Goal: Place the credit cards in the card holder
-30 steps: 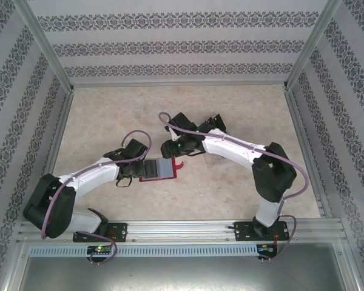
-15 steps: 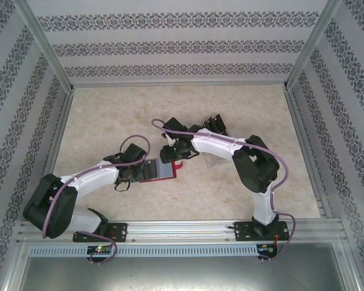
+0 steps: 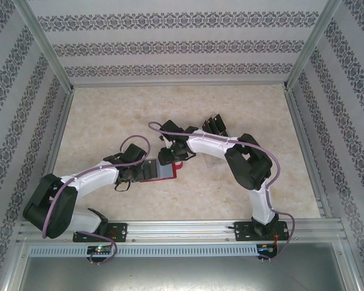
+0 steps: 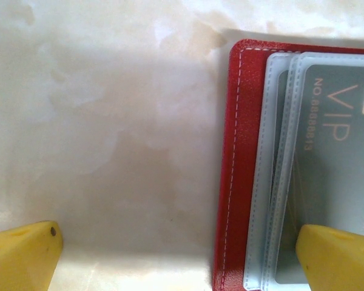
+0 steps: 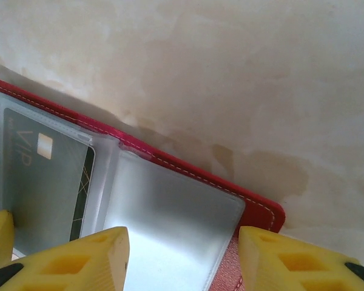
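Left pincer [image 4: 179, 254] and right pincer [image 5: 182, 257] are both gaping apart over the open card holder [image 4: 233, 151] on the desk [image 4: 109, 121].

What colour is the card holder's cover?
The card holder is red with pale stitching, clearest in the left wrist view.

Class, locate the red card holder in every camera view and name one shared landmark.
Top external: card holder at the centre of the table.
Left wrist: card holder along the right side.
Right wrist: card holder at lower left.
Shared landmark: VIP card, in both wrist views.
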### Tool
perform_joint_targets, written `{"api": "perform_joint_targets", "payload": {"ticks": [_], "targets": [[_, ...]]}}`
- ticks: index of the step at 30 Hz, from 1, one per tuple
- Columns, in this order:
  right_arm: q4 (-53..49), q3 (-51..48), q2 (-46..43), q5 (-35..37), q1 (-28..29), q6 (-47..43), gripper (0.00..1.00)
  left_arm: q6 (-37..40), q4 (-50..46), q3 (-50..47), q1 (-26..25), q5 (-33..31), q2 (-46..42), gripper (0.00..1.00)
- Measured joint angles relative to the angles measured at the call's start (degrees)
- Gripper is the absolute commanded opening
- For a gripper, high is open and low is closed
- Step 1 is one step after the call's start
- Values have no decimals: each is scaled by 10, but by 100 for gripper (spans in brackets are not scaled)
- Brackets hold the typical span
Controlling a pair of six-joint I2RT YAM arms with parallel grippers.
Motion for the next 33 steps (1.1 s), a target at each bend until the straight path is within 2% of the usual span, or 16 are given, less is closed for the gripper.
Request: {"api": "perform_joint_targets", "payload": {"ticks": [19,33], "targets": [[10,9,19,-20,6,2,48,0,2,-1,0,0,0,100],[48,9,23,-110,6,43,48,0,4,-6,0,0,-9,100]]}}
